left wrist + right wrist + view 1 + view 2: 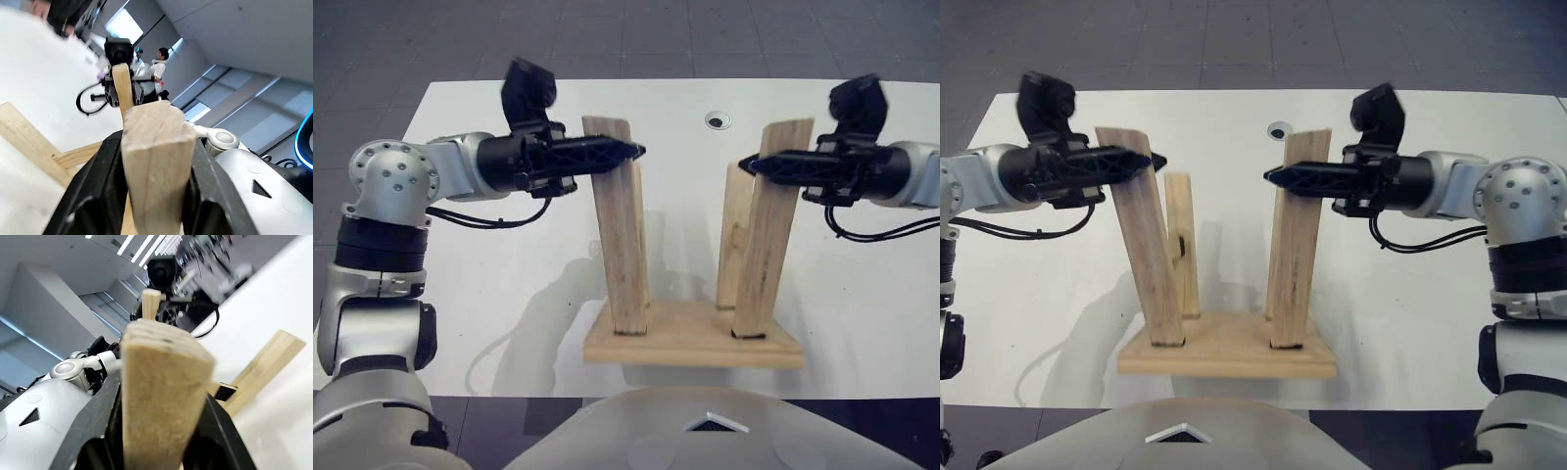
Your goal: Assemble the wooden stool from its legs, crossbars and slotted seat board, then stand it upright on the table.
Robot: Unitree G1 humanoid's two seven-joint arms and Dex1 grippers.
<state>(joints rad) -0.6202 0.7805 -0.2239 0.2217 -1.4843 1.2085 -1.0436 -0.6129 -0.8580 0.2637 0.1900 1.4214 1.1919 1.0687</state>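
Table (489, 245) bears one seat board (690, 345), four legs (619, 225) (766, 230) (732, 245)

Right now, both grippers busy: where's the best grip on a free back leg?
Probably its upper end, from above: each back leg stands upright at the seat board's far edge, top free, near legs blocking the front.

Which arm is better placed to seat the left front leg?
Left, probably: the left gripper is shut on the top of the left front leg; the right gripper clamps the right front leg.
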